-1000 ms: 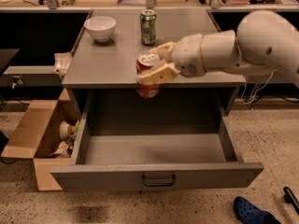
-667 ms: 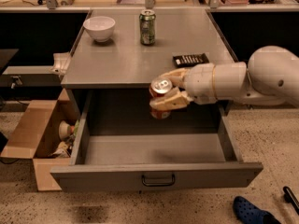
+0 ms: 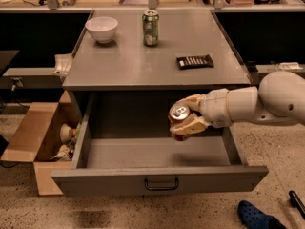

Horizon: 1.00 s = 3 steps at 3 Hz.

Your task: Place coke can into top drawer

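Note:
The red coke can [image 3: 178,121] with its silver top is held in my gripper [image 3: 188,114], whose cream fingers [image 3: 190,124] are shut around it. The can hangs tilted above the open top drawer [image 3: 157,151], over the right-centre part of its floor, not touching it. The drawer is pulled fully out of the grey cabinet; its front panel carries a small dark handle [image 3: 161,183]. My white arm reaches in from the right.
On the cabinet top [image 3: 128,61] stand a white bowl [image 3: 101,29], a green-and-silver can [image 3: 150,27] and a dark flat packet [image 3: 194,61]. An open cardboard box [image 3: 35,140] with items sits on the floor at left. A blue shoe [image 3: 255,217] lies at bottom right.
My gripper has carried the coke can from the cabinet's front edge rightward and down, so it now hangs lower over the open drawer. The dark packet is uncovered.

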Available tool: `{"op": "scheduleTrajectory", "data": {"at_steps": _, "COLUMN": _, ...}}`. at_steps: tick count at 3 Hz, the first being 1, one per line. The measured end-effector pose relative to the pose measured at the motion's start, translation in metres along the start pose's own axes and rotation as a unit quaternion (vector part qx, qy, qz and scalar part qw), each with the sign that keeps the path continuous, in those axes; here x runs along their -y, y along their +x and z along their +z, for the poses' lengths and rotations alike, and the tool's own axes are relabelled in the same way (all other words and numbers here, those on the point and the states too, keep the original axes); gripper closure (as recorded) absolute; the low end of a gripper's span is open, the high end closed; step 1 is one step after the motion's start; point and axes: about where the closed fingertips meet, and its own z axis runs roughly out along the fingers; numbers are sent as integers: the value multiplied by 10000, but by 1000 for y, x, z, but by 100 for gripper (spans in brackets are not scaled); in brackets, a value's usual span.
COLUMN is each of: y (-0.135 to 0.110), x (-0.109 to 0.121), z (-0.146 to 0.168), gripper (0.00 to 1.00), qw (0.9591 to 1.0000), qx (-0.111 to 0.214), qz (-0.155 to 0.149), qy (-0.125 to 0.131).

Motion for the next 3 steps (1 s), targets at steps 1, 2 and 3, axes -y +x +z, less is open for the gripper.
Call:
{"op": "scheduleTrajectory", "data": {"at_steps": 1, "y": 3, "x": 0, "z": 2, "gripper": 100, "qw": 10000, "qx": -30, "qz": 27, "qy": 4}}
{"op": "scheduleTrajectory", "data": {"at_steps": 2, "y": 35, "x": 0, "z": 15, "gripper": 100, "qw": 9995, "qx": 130, "qz": 267, "qy": 100}}
{"op": "scheduleTrajectory", "data": {"at_steps": 3, "y": 86, "x": 3, "z": 46, "gripper": 100, "qw": 9968, "qx": 347, "qz": 707, "qy": 127}}
